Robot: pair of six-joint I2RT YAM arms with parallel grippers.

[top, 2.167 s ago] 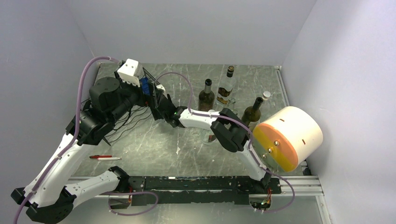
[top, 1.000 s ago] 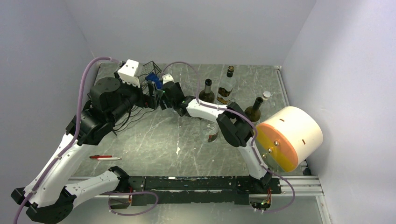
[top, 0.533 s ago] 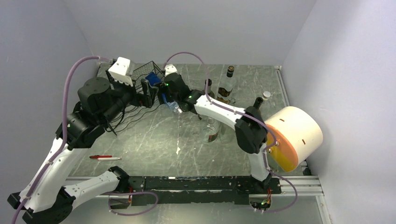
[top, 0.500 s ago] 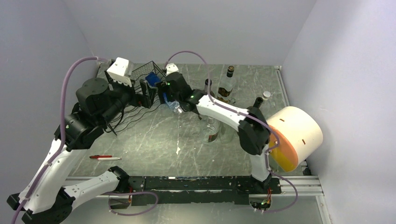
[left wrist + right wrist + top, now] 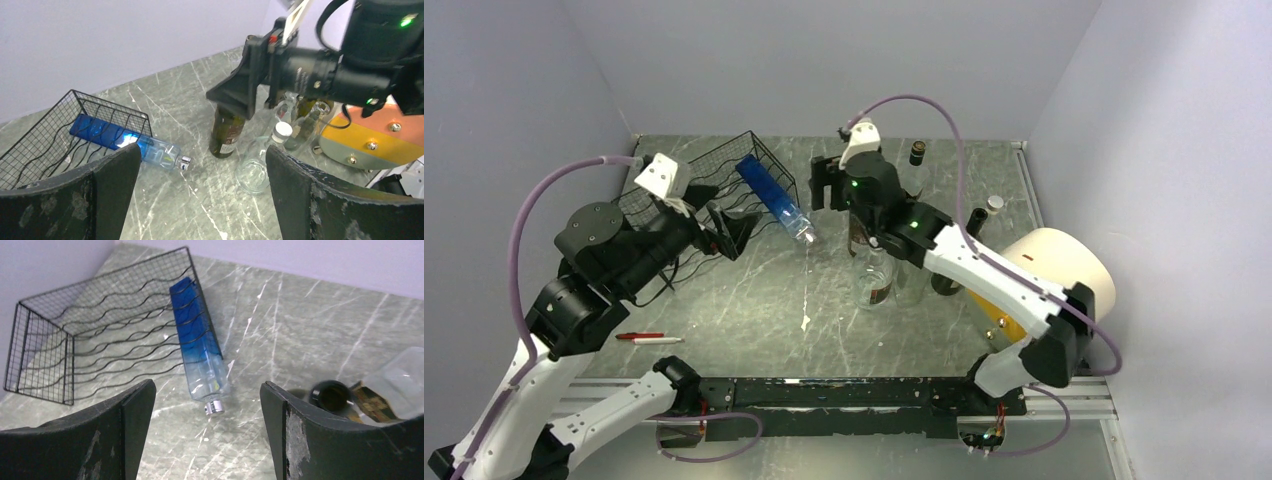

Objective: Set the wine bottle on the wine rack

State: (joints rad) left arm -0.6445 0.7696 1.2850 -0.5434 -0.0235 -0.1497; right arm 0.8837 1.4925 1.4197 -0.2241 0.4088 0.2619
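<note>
The left gripper (image 5: 202, 192) stands wide open, holding nothing, above the table (image 5: 754, 300) just beside the rack (image 5: 686, 192). The right gripper (image 5: 207, 427) is likewise spread wide and empty, hanging over the table near a dark bottle (image 5: 226, 134). The blue bottle (image 5: 775, 197) lies in the rack along its right side, with its clear neck and cap poking out over the grey marbled top. A pen (image 5: 650, 338) lies near the front edge. Pale lilac walls (image 5: 824, 60) enclose the table.
</note>
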